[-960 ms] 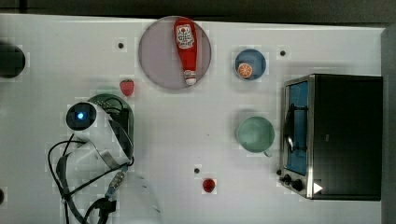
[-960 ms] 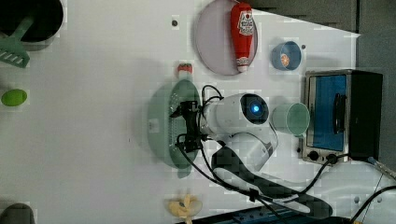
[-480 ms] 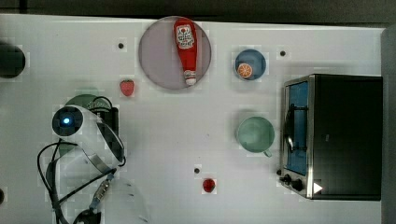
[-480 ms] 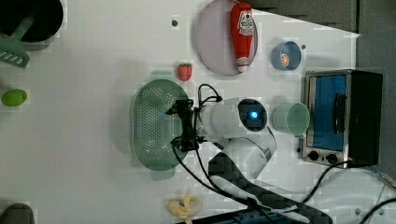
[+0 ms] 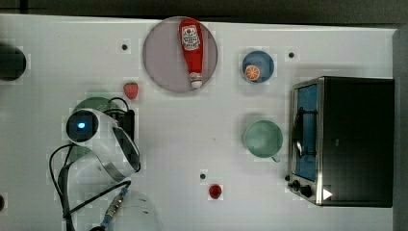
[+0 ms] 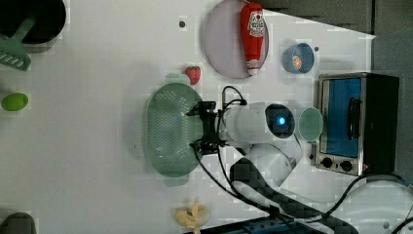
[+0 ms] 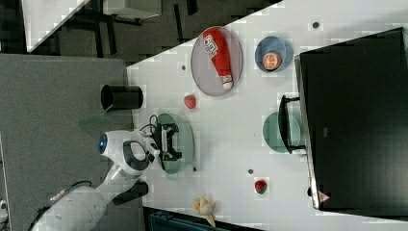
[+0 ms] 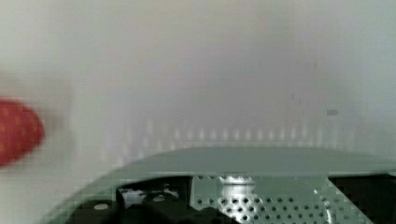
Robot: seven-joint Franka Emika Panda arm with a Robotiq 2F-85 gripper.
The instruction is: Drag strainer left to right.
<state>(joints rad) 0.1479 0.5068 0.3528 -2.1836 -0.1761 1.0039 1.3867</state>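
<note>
The pale mint-green strainer [image 6: 168, 129] lies on the white table, its oblong basin dotted with tiny holes. My gripper [image 6: 200, 127] is at the rim on the left view's right, open, with its black fingers spread wide. In the wrist view the gripper [image 8: 252, 203] sits low inside the strainer [image 8: 261, 161], just behind the curved rim, one dark finger [image 8: 140, 205] on each side. In the right view the gripper [image 7: 169, 142] is over the strainer [image 7: 187, 139]. In the top view my arm [image 5: 96, 139] covers most of the strainer [image 5: 94, 102].
A strawberry [image 5: 130, 90] lies close to the strainer. A ketchup bottle [image 5: 191, 45] rests on a grey plate [image 5: 161, 57]. There is also a blue bowl [image 5: 257, 66], a green cup [image 5: 262, 138], a toaster oven [image 5: 346, 139] and a small red item [image 5: 215, 191]. A banana [image 6: 192, 214] lies near the table edge.
Gripper and strainer shifted together toward the left view's left, then came back a little to the right. The fingers stay spread.
</note>
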